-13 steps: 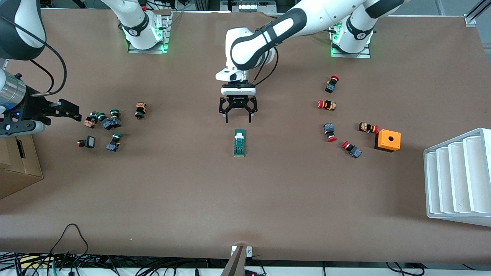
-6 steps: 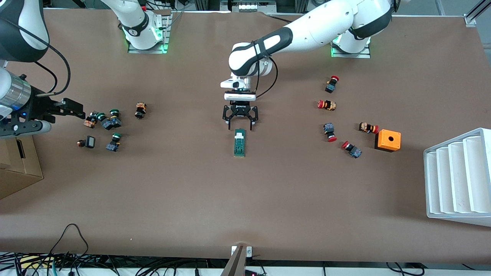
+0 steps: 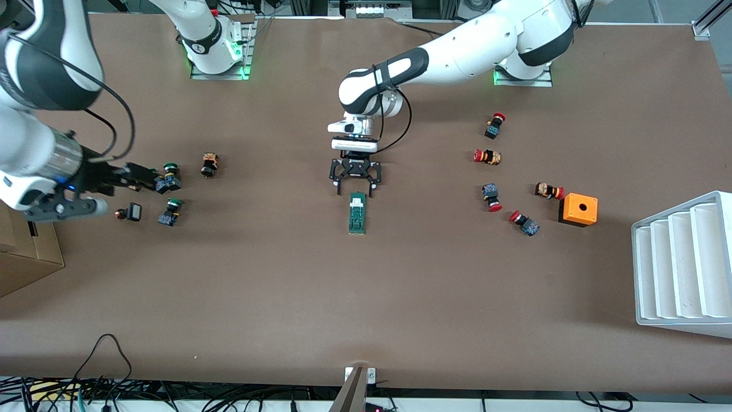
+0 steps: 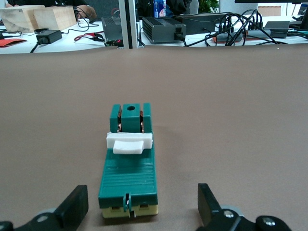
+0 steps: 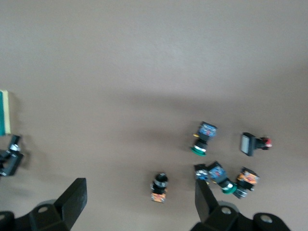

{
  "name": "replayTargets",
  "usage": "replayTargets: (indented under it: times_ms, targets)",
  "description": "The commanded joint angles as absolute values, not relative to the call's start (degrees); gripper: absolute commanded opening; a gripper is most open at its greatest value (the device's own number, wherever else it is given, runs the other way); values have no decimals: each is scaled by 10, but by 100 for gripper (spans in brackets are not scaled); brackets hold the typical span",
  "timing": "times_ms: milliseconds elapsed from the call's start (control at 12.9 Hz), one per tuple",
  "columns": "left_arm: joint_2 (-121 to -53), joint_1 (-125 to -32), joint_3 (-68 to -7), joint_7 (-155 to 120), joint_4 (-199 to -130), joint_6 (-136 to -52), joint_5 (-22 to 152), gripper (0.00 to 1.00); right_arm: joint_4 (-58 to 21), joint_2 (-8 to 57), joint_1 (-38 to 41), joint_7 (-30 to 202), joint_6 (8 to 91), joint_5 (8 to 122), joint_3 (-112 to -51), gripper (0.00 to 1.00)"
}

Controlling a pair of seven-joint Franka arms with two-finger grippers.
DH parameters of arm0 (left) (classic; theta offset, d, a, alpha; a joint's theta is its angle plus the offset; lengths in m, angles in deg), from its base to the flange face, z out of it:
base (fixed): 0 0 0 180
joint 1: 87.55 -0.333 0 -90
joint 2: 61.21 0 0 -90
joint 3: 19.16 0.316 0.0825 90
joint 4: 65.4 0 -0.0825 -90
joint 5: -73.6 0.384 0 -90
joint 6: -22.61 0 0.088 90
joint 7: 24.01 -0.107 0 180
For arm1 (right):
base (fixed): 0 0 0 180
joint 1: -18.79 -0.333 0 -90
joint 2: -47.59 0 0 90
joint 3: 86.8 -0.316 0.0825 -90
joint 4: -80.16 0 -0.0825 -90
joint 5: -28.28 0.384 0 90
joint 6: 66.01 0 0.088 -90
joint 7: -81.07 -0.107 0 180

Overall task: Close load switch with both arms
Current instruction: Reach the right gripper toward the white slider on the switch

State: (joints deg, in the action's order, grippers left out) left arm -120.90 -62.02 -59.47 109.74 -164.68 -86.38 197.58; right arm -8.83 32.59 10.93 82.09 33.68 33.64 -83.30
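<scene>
The load switch [image 3: 357, 213], a narrow green block with a white sliding piece, lies flat at mid-table. It also shows in the left wrist view [image 4: 129, 168], and its edge shows in the right wrist view [image 5: 4, 113]. My left gripper [image 3: 355, 189] is low over the switch's end toward the robots' bases. It is open and empty [image 4: 142, 207], with its fingers [image 4: 77, 204] either side of that end and not touching it. My right gripper [image 3: 140, 174] is open and empty [image 5: 139, 202], in the air over a cluster of push buttons.
Green-capped buttons [image 3: 170, 177] and other buttons [image 3: 209, 165] lie toward the right arm's end. Red-capped buttons [image 3: 492, 196], an orange box [image 3: 579, 209] and a white rack [image 3: 680, 263] lie toward the left arm's end. A cardboard box [image 3: 23, 252] stands at the table's edge.
My left gripper has come down and closer to the switch's end, still open. My right gripper has moved inward, toward the middle of the table, over the cluster of buttons.
</scene>
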Motion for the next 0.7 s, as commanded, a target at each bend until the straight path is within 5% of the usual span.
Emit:
replayTargets:
  times_ms: [0, 232, 618]
  targets:
    - [-1230, -614, -592, 1101, -1626, -851, 2014, 100, -33, 282, 83, 748, 343, 347, -832, 99]
    - [-1240, -615, -592, 1101, -1623, -850, 2020, 87, 3, 234, 41, 628, 379, 385, -833, 99]
    - [-1241, -615, -590, 1115, -1624, -840, 2021, 23, 10, 175, -43, 390, 509, 401, -834, 99]
